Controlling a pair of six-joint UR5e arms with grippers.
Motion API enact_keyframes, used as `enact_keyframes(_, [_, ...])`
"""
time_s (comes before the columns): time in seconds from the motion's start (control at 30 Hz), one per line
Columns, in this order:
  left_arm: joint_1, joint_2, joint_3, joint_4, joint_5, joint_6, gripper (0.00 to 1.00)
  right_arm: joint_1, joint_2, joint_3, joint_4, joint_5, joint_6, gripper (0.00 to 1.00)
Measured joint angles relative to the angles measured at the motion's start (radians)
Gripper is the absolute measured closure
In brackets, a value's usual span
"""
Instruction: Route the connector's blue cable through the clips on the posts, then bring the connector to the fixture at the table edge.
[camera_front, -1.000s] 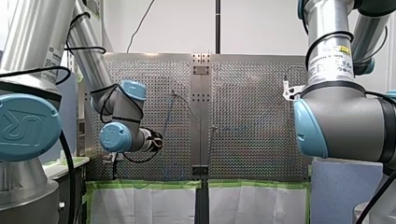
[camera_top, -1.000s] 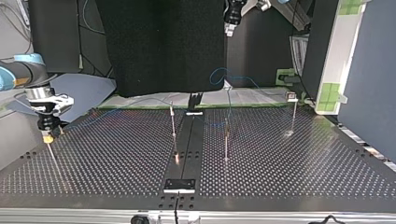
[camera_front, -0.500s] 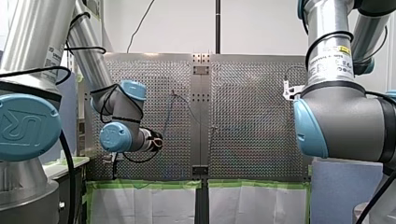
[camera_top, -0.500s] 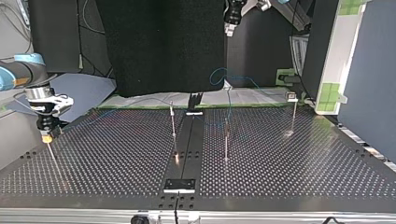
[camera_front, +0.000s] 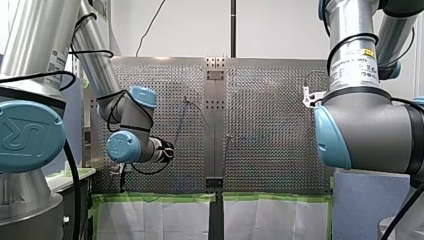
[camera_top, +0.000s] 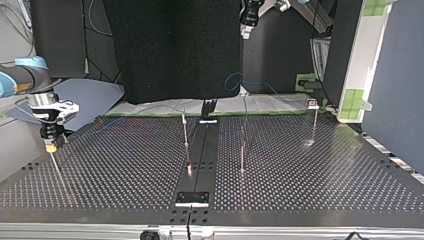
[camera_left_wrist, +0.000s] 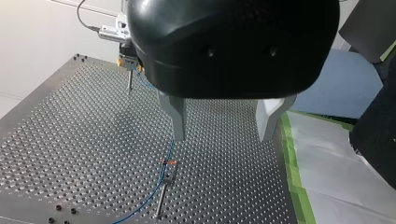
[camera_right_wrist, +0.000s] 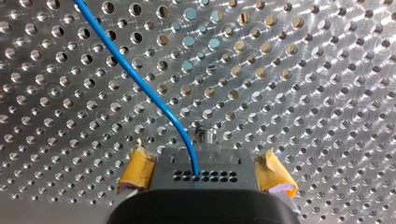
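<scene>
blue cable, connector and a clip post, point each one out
blue cable (camera_right_wrist: 149, 91): right wrist view, middle of its visible run.
connector (camera_right_wrist: 219, 163): right wrist view, its grey face.
clip post (camera_left_wrist: 163, 196): left wrist view, its shaft.

Counter (camera_top: 125, 175): perforated plate, with broad bare stretches at the top view's near corners.
Obstacles: four thin upright posts.
- Left post (camera_top: 55, 167), capped by my right gripper (camera_top: 50, 145) clamping the connector (camera_right_wrist: 208, 176).
- Centre-left post (camera_top: 185, 132) and centre-right post (camera_top: 242, 150), flanking the black strip (camera_top: 202, 155).
- Right post (camera_top: 314, 125).
- Blue cable (camera_right_wrist: 154, 95) strung between posts.
</scene>
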Motion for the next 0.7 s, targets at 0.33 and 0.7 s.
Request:
enact_keyframes(0.33, [0.0,0.0,0.0,-0.001,-0.001,0.002,0.0,0.001,-0.005,0.0,0.015,0.0,-0.001,0.0])
enact_keyframes(0.7, [0.0,0.0,0.0,-0.001,-0.002,0.005,0.0,0.002,-0.009,-0.001,0.022,-0.001,-0.003,0.0])
